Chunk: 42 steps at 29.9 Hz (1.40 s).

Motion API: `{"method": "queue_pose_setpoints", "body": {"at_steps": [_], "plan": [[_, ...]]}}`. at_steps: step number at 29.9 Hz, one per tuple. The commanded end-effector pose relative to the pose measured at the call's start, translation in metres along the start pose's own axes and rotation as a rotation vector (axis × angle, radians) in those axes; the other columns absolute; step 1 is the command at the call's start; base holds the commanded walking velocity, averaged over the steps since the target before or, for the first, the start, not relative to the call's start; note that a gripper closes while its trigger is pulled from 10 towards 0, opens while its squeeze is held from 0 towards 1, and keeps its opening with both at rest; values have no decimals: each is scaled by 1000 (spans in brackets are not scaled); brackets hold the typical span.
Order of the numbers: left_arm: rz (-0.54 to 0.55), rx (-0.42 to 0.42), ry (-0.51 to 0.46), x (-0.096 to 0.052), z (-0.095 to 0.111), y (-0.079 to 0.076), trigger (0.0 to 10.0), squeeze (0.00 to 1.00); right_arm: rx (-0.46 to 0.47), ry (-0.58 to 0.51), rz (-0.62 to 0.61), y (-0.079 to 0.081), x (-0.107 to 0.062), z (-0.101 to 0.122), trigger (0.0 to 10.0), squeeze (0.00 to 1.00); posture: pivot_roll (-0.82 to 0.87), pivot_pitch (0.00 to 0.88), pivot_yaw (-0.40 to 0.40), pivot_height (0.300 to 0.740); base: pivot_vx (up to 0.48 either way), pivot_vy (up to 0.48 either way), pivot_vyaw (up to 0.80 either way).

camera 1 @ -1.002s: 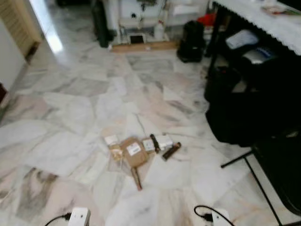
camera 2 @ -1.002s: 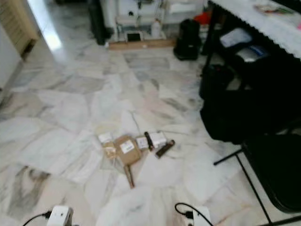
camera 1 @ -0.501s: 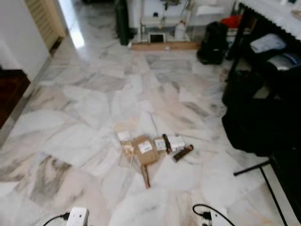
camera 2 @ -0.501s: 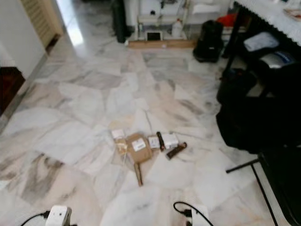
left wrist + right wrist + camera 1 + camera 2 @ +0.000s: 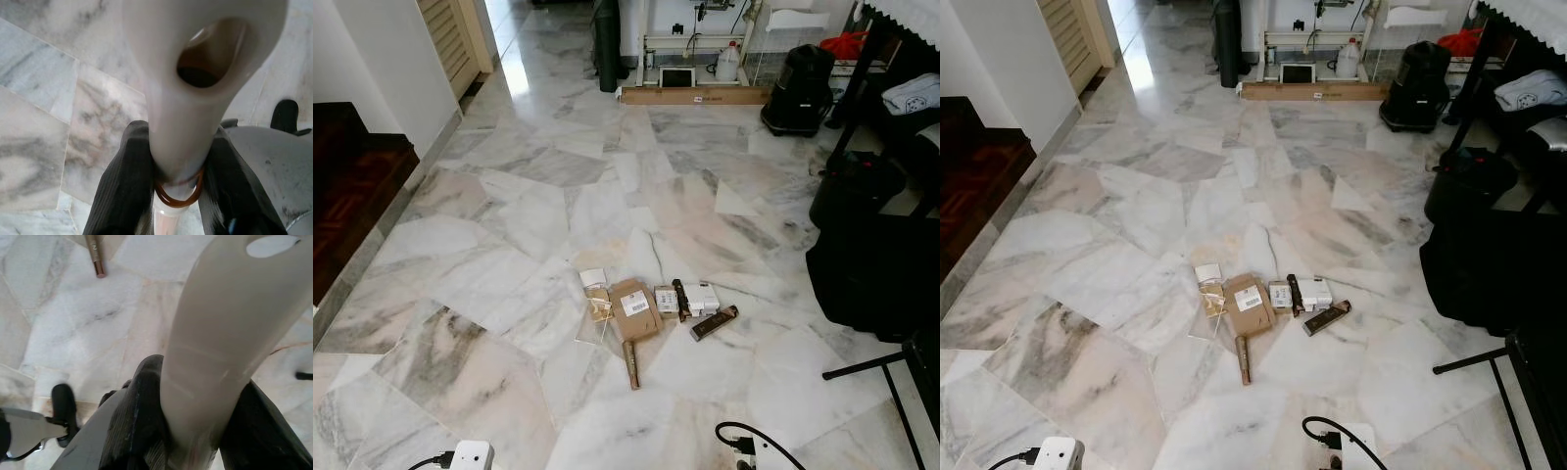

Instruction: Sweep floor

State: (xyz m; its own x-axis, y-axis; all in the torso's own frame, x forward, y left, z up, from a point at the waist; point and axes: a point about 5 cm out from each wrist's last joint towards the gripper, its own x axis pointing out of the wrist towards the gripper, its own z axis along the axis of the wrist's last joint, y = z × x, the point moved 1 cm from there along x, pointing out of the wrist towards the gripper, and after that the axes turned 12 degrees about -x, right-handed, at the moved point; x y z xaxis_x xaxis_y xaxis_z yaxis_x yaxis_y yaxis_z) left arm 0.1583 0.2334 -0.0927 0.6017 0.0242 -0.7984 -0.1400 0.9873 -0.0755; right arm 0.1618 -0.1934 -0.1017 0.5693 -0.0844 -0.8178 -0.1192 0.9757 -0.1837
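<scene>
The left tool (image 5: pixel 171 196) is clamped on a pale handle with a hanging hole (image 5: pixel 193 88), and the right tool (image 5: pixel 195 431) grips a broader cream handle (image 5: pixel 230 333); which is broom and which dustpan cannot be told. The litter pile (image 5: pixel 641 313), cartons, a brown tube and dark bars, lies on the marble floor (image 5: pixel 509 245) at twelve o'clock from both tools, well apart. The likely trouble: a hasty stroke could scatter light cartons toward the black bags (image 5: pixel 876 274) at two o'clock.

Floor (image 5: pixel 509 245) is white-grey marble with pinkish veins. Brown cardboard packet (image 5: pixel 633 308) with a white label, black bag (image 5: pixel 876 279) at 3 o'clock.
</scene>
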Motion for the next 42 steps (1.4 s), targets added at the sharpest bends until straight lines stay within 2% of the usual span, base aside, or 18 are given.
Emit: {"method": "queue_pose_setpoints", "body": {"at_steps": [1,2,4,6,7,8,9,12,13,15,18,20,25,27,32,36,39,42], "plan": [[18,21,-16,-1,-2,0,10000,0,-121,-7,-44,-4,-1,-1,10000,0,25,63,41,740,0,0,0],[18,21,-16,-1,-2,0,10000,0,-121,-7,-44,-4,-1,-1,10000,0,25,63,41,740,0,0,0],[36,37,-58,-2,6,6,10000,0,-216,-8,-75,-6,-1,0,10000,0,20,63,43,740,0,0,0],[54,65,-104,-3,14,13,10000,0,-262,-24,-91,-10,0,4,10000,0,13,62,44,740,0,0,0],[82,81,-183,-6,29,24,10000,0,-275,-89,-141,-36,2,27,10000,0,15,61,45,740,0,0,0],[82,81,-183,-6,29,24,10000,0,-275,-89,-141,-36,2,27,10000,0,15,61,45,740,0,0,0],[115,90,-300,-11,52,37,10000,0,-292,-177,-214,-61,-1,49,10000,0,15,61,45,740,0,0,0],[133,114,-483,-21,90,45,10000,0,-305,-253,-272,-76,-5,67,10000,0,16,52,45,740,0,0,0],[130,129,-543,-24,104,45,10000,0,-296,-274,-286,-80,-6,72,10000,0,16,52,45,740,0,0,0],[125,172,-729,-39,152,36,10000,0,-271,-378,-343,-89,-11,96,10000,0,18,44,43,740,0,0,0],[97,194,-831,-47,180,20,10000,0,-230,-483,-394,-92,-17,121,10000,0,21,34,43,740,0,0,0],[55,214,-910,-53,198,1,10000,0,-190,-594,-427,-91,-24,146,10000,0,21,32,43,740,0,0,0],[21,225,-942,-57,205,-15,10000,0,-171,-666,-439,-87,-30,163,10000,0,20,34,44,740,0,0,0],[-5,237,-948,-61,206,-28,10000,0,-169,-718,-501,-88,-37,172,10000,0,24,44,45,740,0,0,0],[-10,241,-944,-64,204,-31,10000,0,-191,-755,-567,-93,-44,177,10000,0,24,50,45,740,0,0,0],[-17,252,-953,-69,208,-32,10000,0,-244,-821,-684,-107,-60,187,10000,0,24,63,46,740,0,0,0],[-55,244,-968,-72,216,-38,10000,0,-216,-891,-693,-107,-68,198,10000,0,22,65,46,740,0,0,0],[-105,229,-974,-73,222,-46,10000,0,-192,-912,-705,-105,-70,200,10000,0,30,67,46,740,0,0,0]]}}
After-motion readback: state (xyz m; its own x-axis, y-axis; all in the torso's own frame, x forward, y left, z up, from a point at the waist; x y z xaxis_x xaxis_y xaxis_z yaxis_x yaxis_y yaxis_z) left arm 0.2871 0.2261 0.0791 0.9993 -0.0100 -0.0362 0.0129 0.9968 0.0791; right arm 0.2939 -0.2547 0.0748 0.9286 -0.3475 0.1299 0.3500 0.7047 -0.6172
